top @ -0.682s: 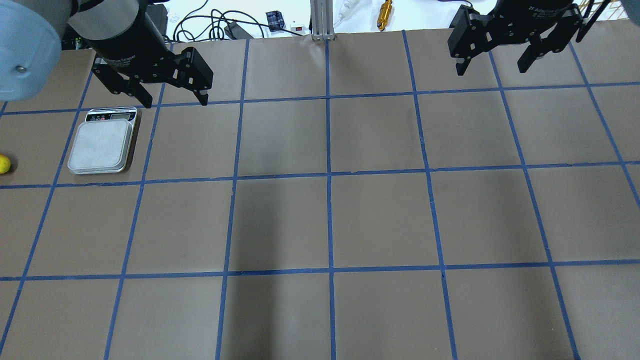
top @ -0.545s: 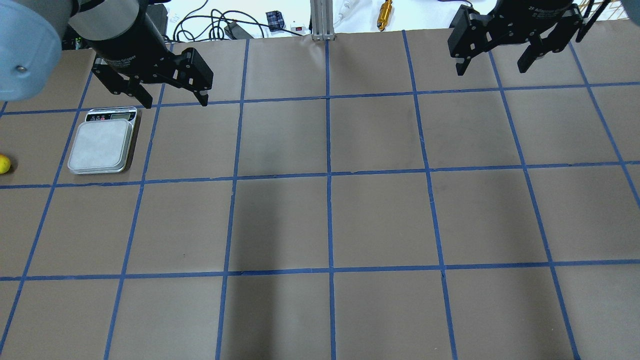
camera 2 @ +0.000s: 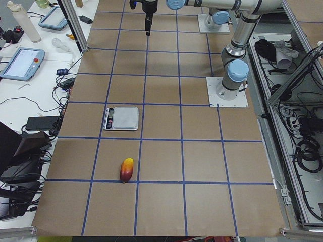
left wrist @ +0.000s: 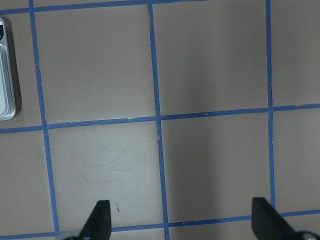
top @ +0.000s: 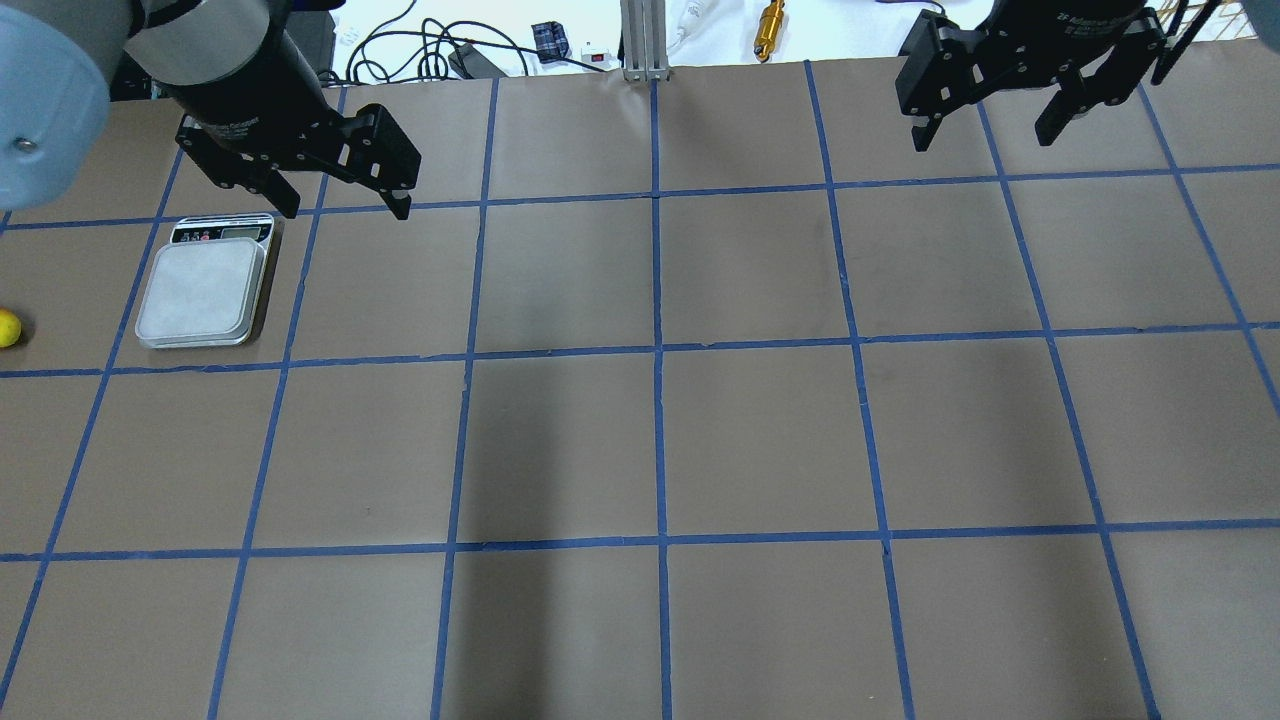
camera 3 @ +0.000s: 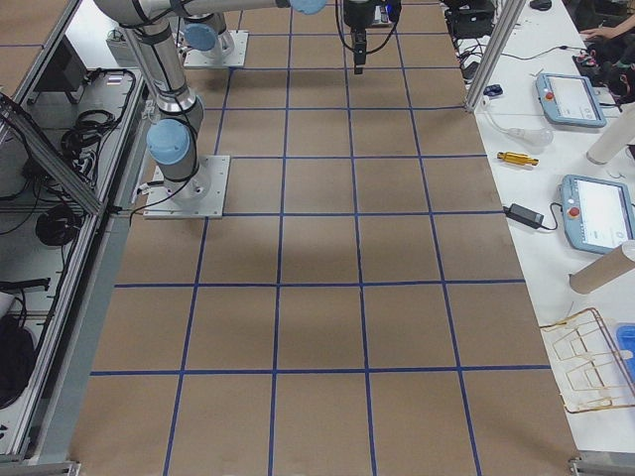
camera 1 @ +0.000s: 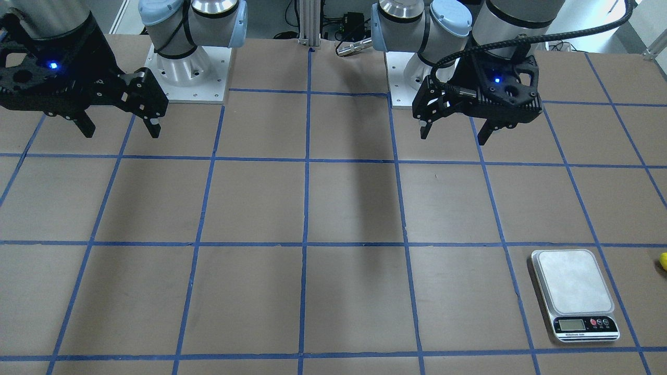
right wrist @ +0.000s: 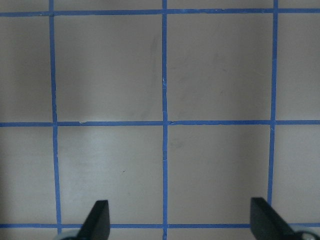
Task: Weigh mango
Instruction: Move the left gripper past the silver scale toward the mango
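Observation:
The mango (camera 2: 126, 170), yellow at one end and red at the other, lies on the brown table beyond the scale's left side. Only its yellow tip shows at the overhead view's left edge (top: 8, 327) and the front view's right edge (camera 1: 663, 259). The silver scale (top: 205, 290) (camera 1: 576, 289) (camera 2: 121, 118) has a bare platform; its edge shows in the left wrist view (left wrist: 5, 75). My left gripper (top: 345, 210) (camera 1: 452, 136) (left wrist: 182, 220) hangs open and empty, high above the table, right of the scale. My right gripper (top: 982, 140) (camera 1: 121, 133) (right wrist: 180, 220) is open and empty, far off on the other side.
Both arm bases (camera 1: 187, 67) (camera 1: 411, 78) stand at the robot's table edge. An aluminium post (top: 645, 40), cables and a brass cylinder (top: 770, 28) lie past the far edge. Tablets (camera 3: 571, 99) sit on the side bench.
My left gripper has shifted slightly to the left in the overhead view, still open. The right gripper, the scale and the mango have not moved.

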You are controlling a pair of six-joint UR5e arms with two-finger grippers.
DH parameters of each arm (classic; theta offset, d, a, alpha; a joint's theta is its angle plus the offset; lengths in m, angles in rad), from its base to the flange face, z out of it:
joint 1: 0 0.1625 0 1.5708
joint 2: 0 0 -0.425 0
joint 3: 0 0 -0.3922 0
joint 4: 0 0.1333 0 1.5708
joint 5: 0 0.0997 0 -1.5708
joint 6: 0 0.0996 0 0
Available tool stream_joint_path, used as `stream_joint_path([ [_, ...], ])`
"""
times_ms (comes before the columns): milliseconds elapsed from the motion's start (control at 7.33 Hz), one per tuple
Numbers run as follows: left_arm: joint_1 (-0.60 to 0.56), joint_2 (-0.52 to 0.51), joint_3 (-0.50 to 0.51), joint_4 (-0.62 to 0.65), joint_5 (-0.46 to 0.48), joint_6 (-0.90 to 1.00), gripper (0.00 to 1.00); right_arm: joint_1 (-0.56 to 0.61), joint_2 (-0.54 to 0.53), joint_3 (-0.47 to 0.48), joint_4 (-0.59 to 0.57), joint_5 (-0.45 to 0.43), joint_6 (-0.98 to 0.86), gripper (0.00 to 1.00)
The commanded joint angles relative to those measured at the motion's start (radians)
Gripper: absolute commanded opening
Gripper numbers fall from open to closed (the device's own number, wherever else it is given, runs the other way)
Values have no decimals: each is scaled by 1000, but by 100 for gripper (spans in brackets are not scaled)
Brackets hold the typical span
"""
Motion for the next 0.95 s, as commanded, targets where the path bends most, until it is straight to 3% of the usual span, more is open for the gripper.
stream_joint_path([
  [0, 30, 15, -2, -45, 2, 114, 100, 0, 0, 0, 0, 1, 0, 100],
  [818, 282, 32, 12, -144, -1, 764, 100, 0, 0, 0, 0, -1, 0, 100],
])
